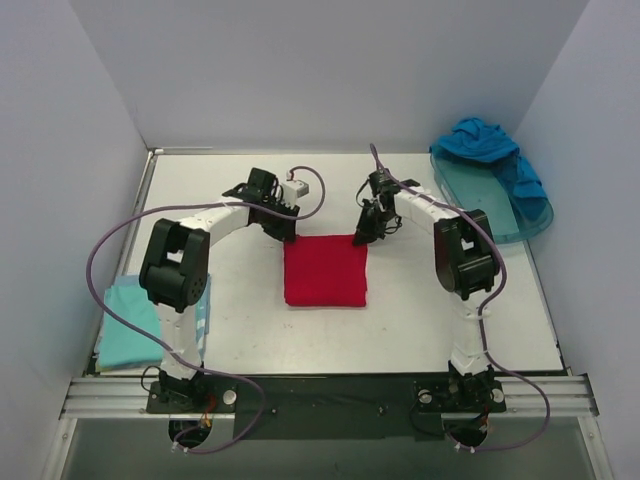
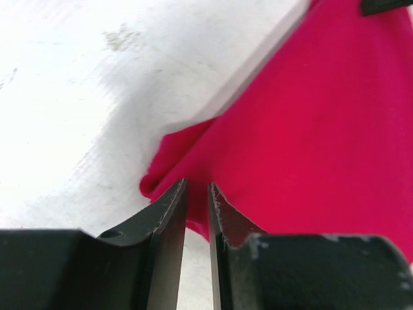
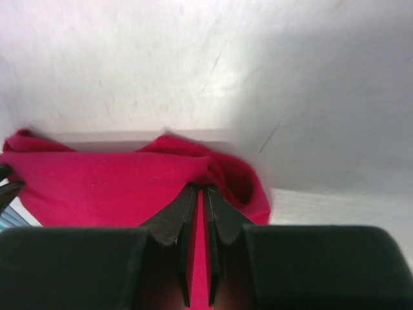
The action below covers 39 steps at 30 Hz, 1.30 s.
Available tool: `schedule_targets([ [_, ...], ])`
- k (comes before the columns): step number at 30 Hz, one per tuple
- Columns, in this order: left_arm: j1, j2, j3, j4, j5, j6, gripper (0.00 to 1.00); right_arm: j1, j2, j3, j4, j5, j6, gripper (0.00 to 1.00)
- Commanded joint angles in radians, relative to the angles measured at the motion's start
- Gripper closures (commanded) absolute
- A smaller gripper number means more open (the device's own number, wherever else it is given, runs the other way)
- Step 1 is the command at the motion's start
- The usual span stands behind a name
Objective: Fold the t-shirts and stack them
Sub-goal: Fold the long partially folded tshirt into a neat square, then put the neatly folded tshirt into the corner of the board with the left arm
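Note:
The red t-shirt [image 1: 325, 271] lies folded into a flat square in the middle of the table. My left gripper [image 1: 287, 234] is at its far left corner. In the left wrist view the jaws [image 2: 197, 187] stand a narrow gap apart, with red cloth [image 2: 310, 129] visible just beyond the tips. My right gripper [image 1: 360, 237] is at the far right corner, where its tips [image 3: 201, 188] pinch a gathered fold of the red t-shirt [image 3: 97, 187]. A blue t-shirt [image 1: 480, 140] lies crumpled at the back right. A pale aqua t-shirt [image 1: 128, 322] lies folded at the near left.
The translucent teal tray [image 1: 530, 215] sits at the back right with the blue shirt partly over its far rim. White walls close in the table on three sides. The arm bases stand on the rail at the near edge.

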<state>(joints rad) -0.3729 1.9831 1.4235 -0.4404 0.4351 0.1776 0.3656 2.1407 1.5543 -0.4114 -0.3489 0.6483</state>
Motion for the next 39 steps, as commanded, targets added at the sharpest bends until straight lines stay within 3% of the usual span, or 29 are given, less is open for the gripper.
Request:
schedule_targets([
  [1, 0.012, 0.066, 0.06, 0.084, -0.056, -0.084, 0.7, -0.03, 0.045, 0.061, -0.01, 0.059, 0.019, 0.95],
  [9, 0.022, 0.047, 0.163, 0.039, -0.115, -0.105, 0.63, -0.05, -0.043, 0.081, -0.029, 0.059, 0.002, 0.91],
  [11, 0.023, -0.003, 0.163, 0.032, -0.121, -0.127, 0.53, -0.047, -0.094, 0.087, -0.055, 0.099, -0.022, 0.82],
  [13, 0.025, -0.049, 0.147, 0.006, -0.172, -0.165, 0.45, -0.045, -0.16, 0.058, -0.082, 0.141, -0.03, 0.63],
  [15, 0.034, -0.093, 0.105, -0.023, -0.188, -0.235, 0.37, -0.044, -0.235, -0.012, -0.087, 0.166, -0.027, 0.54],
  [19, 0.038, -0.176, -0.049, -0.029, -0.133, -0.364, 0.19, -0.01, -0.289, -0.147, -0.09, 0.151, -0.022, 0.49],
  [22, 0.037, -0.213, -0.191, 0.063, -0.059, -0.454, 0.14, 0.022, -0.283, -0.221, -0.078, 0.12, -0.015, 0.48],
  [28, 0.037, -0.182, -0.307, 0.176, -0.041, -0.558, 0.11, 0.038, -0.249, -0.29, 0.0, 0.068, 0.045, 0.49],
  [35, 0.016, -0.146, -0.442, 0.35, 0.062, -0.696, 0.11, 0.039, -0.209, -0.353, 0.08, 0.013, 0.089, 0.62],
  [39, -0.006, -0.1, -0.457, 0.377, 0.086, -0.744, 0.23, 0.041, -0.189, -0.361, 0.102, -0.013, 0.1, 0.66],
])
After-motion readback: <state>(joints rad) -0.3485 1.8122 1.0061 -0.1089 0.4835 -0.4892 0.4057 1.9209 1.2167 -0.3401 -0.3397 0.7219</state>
